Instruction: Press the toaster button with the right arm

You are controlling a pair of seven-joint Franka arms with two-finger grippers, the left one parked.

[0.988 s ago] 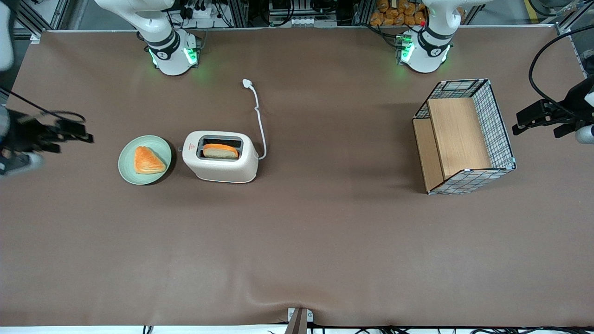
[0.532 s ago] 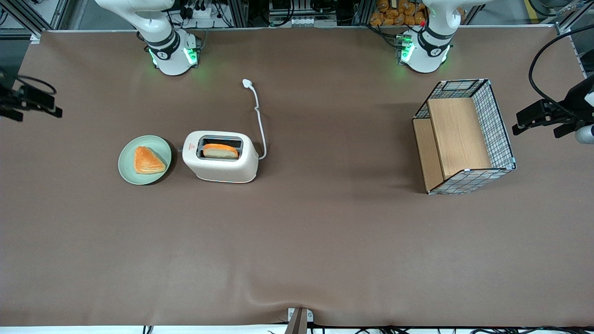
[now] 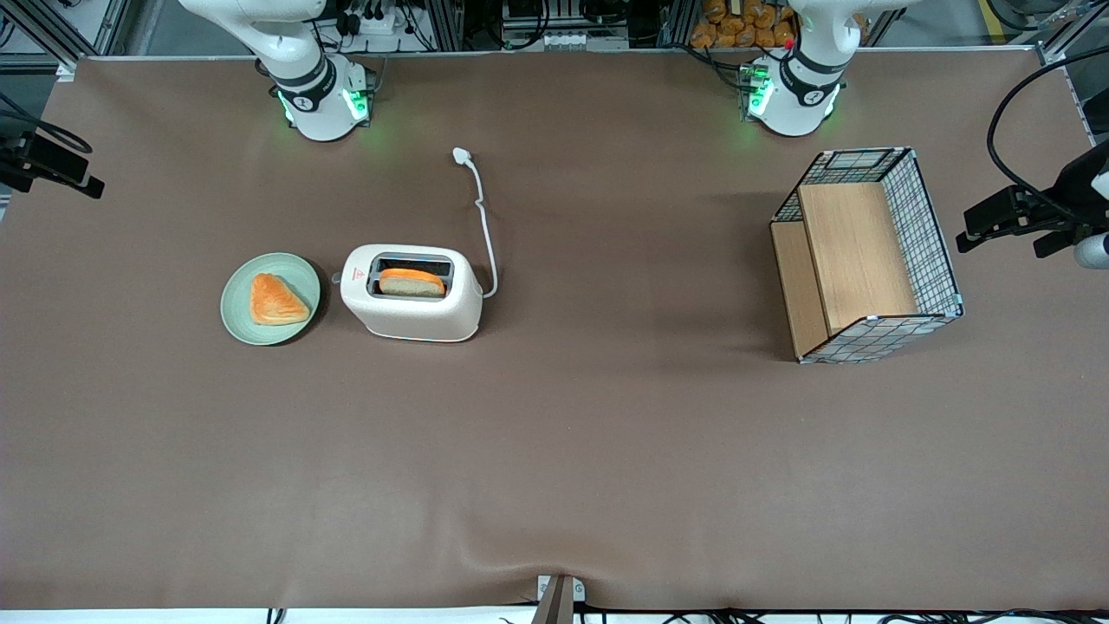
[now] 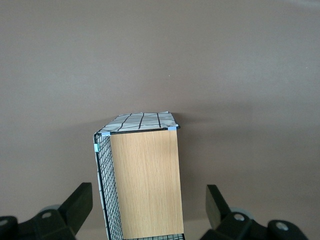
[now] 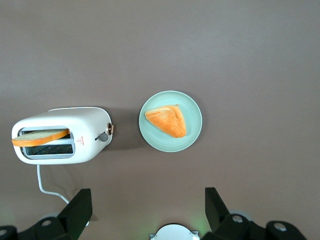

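The gripper (image 5: 148, 212) hangs high over the working arm's end of the table (image 3: 554, 451), its two black fingers (image 5: 79, 207) spread wide with nothing between them. In the front view it shows only as a dark shape (image 3: 52, 165) at the table's edge, well apart from everything on the cloth. Looking straight down from it, the plate (image 5: 170, 121) lies almost directly below, a pale green disc carrying a triangular golden pastry (image 5: 166, 120). Just beside the plate, toward the parked arm's end, stands the toaster (image 5: 62, 135), cream and rounded, with a slice of bread (image 5: 40, 137) sticking up out of one slot. The button (image 5: 103, 136) is a small grey tab on the toaster's narrow end, the end that faces the plate, near a red triangle mark and next to a small round knob (image 5: 110, 128); it is well below the gripper and untouched. A white cord (image 3: 482, 217) runs from the toaster's other end to a plug lying farther from the front camera. Toward the parked arm's end sits a wire basket (image 3: 866, 256) with wooden panels.
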